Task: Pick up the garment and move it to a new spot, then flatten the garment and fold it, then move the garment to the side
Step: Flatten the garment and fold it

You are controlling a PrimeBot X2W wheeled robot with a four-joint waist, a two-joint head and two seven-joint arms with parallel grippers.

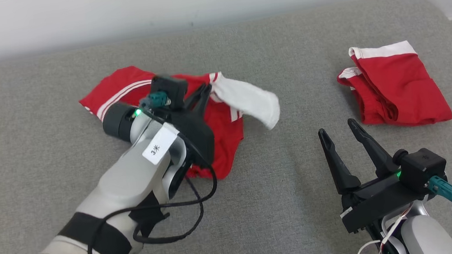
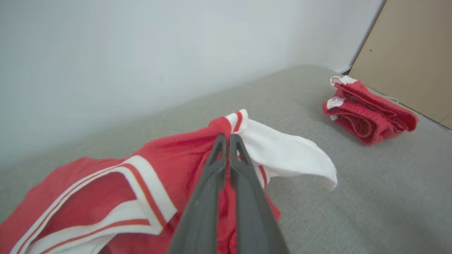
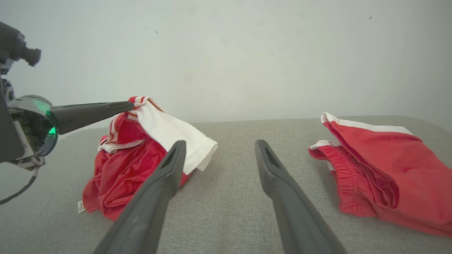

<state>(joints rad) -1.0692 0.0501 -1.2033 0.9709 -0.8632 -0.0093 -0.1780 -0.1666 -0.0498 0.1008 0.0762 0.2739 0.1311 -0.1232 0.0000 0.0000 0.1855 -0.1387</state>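
On grey cushion (image 1: 257, 206) by white wall (image 1: 117, 9), left gripper (image 1: 205, 89) pinching garment (image 1: 228, 131), right gripper (image 1: 335, 126) spread

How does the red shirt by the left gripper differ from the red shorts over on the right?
The red shirt lies crumpled; the red shorts are folded. The left gripper has its jaws shut on the shirt, raising an edge; the shorts lie untouched. The shirt has a white sleeve, the shorts a white band. Both are red and white, on the grey cushion.
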